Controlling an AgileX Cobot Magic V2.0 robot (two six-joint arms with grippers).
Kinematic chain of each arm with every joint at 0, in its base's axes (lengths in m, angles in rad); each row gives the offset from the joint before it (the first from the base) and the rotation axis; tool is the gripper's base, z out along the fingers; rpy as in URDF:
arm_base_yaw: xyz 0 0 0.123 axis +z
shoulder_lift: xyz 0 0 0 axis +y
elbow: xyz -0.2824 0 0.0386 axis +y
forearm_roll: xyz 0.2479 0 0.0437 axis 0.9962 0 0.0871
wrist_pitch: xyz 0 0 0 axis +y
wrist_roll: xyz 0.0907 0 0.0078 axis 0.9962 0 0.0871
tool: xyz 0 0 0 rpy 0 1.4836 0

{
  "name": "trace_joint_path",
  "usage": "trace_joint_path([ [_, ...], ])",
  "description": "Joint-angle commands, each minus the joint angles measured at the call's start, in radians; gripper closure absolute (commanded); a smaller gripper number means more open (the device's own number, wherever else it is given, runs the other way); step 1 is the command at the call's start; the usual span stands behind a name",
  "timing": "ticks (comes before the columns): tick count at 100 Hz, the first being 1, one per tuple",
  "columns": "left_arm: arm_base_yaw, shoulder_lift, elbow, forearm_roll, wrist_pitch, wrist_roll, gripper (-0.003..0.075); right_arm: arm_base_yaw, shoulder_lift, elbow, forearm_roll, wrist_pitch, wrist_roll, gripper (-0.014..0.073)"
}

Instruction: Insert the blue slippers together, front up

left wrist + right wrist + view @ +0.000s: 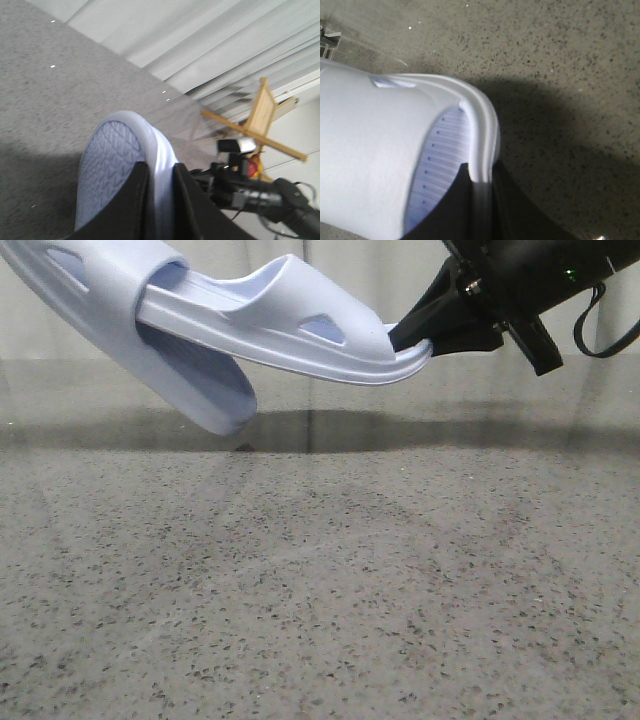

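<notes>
1. Blue slippers (250,325): both held in the air above the speckled table (330,610), at about 11 o'clock in the front view; neither touches the table, only their shadow lies on it.
2. Right slipper (300,330) lies roughly level, one end pushed under the strap of the left slipper (130,325), the other end pointing to 3 o'clock.
3. Left slipper slants from 10 o'clock down to 5 o'clock, its lower tip hanging just above the table.
4. Right gripper (412,338): fingers closed on the free end of the right slipper; the right wrist view shows the rim pinched between the two pads, ribbed footbed (440,165) beside it.
5. Left gripper (159,200): out of frame in the front view; the left wrist view shows its fingers clamped on the edge of the left slipper, treaded sole (107,165) facing the camera.
6. Step, as judged: insertion under way, the slippers partly nested, not fully seated.
7. Next move likely calls for the right arm to push toward 9 o'clock along the slipper's length while the left arm holds firm, keeping both aligned so the strap does not snag.
8. Risk: foam flexes; a skewed push could jam or slip from the pinch.
</notes>
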Motion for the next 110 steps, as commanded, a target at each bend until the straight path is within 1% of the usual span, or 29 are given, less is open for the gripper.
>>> trace_joint_path([
  [1, -0.018, -0.024, -0.026, -0.160, 0.131, -0.010, 0.0705, 0.017, -0.034, -0.033, 0.025, 0.098, -0.014, 0.0691],
  [18, -0.018, -0.024, -0.026, -0.191, 0.131, -0.010, 0.0705, 0.017, -0.034, -0.033, 0.007, 0.102, -0.014, 0.0691],
  [24, -0.022, -0.024, -0.026, -0.193, 0.131, -0.010, 0.0705, 0.019, -0.034, -0.033, 0.028, 0.108, -0.014, 0.0692],
  [32, -0.032, -0.024, -0.026, -0.191, 0.131, -0.010, 0.0705, 0.029, -0.034, -0.033, 0.103, 0.125, -0.066, 0.0692],
  [38, -0.043, -0.024, -0.026, -0.189, 0.131, -0.010, 0.0705, 0.039, -0.034, -0.033, 0.193, 0.145, -0.119, 0.0692],
  [43, -0.055, -0.024, -0.026, -0.184, 0.131, -0.010, 0.0705, 0.046, -0.034, -0.037, 0.221, 0.147, -0.132, 0.0692],
  [52, -0.064, -0.024, -0.026, -0.169, 0.131, -0.010, 0.0705, 0.062, -0.032, -0.061, 0.221, 0.152, -0.132, 0.0692],
  [81, -0.062, -0.024, -0.026, -0.150, 0.131, -0.010, 0.0705, 0.051, -0.032, -0.091, 0.206, 0.203, -0.132, 0.0685],
  [88, -0.053, -0.024, -0.026, -0.148, 0.131, -0.010, 0.0705, 0.035, -0.032, -0.091, 0.193, 0.229, -0.132, 0.0631],
  [95, -0.037, -0.024, -0.026, -0.143, 0.128, -0.006, 0.0705, 0.008, -0.032, -0.091, 0.185, 0.261, -0.132, 0.0538],
  [99, -0.027, -0.024, -0.026, -0.136, 0.122, -0.004, 0.0705, -0.013, -0.032, -0.091, 0.179, 0.290, -0.132, 0.0468],
  [105, -0.010, -0.024, -0.026, -0.114, 0.114, -0.004, 0.0705, -0.045, -0.032, -0.091, 0.165, 0.332, -0.132, 0.0405],
  [110, 0.004, -0.024, -0.026, -0.101, 0.105, -0.004, 0.0705, -0.079, -0.032, -0.091, 0.153, 0.376, -0.132, 0.0372],
])
